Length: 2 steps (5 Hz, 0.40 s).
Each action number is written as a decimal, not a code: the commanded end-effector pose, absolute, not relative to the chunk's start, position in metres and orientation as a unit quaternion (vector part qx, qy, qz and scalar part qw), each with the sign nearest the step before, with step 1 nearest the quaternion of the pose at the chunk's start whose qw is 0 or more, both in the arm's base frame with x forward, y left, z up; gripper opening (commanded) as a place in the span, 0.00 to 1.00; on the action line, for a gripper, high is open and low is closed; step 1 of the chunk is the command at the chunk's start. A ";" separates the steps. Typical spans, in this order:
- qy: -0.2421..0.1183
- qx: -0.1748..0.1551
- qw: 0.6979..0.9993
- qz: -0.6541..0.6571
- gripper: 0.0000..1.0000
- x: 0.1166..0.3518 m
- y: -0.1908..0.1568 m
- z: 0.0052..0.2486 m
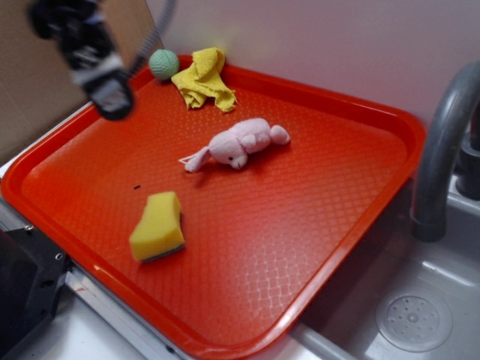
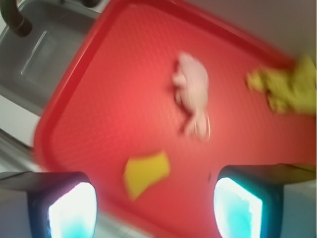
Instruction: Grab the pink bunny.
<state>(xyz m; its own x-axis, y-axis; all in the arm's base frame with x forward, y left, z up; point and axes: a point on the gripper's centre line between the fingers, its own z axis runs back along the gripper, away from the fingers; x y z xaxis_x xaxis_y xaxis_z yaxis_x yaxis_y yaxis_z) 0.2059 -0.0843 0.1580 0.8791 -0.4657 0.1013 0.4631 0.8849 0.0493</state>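
You've got the gripper (image 1: 112,94) hanging blurred over the far left corner of the red tray (image 1: 330,225), and in the wrist view its two fingers (image 2: 69,208) stand wide apart with nothing between them, so it's open and empty. The pink bunny (image 1: 238,144) lies on its side around the middle of the tray, a little toward the far side, well apart from the gripper. Nothing sits on the bare tray between the two, so your path to it looks open. To the near left of the bunny you have one yellow sponge (image 1: 157,226), clear of the toy and not touching it. At the far edge there's one crumpled yellow cloth (image 1: 202,79), and just to its left one small green ball (image 1: 163,64) tucked against the tray rim, close to the gripper. The tray has a textured diamond pattern and a raised lip all round; a tiny dark speck lies on it near the sponge. To the right you can see a grey sink (image 1: 420,315) with a round drain and one dark curved faucet (image 1: 442,150) rising beside the tray's right edge. Behind it all is a plain pale wall (image 1: 337,37), with a brown board (image 1: 30,90) standing at the far left. The wrist view is smeared, so fine detail on the bunny there can't be read.
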 end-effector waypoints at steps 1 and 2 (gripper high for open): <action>-0.123 0.019 0.935 -0.332 1.00 0.244 -0.075 0.098; -0.132 0.022 0.936 -0.326 1.00 0.248 -0.058 0.076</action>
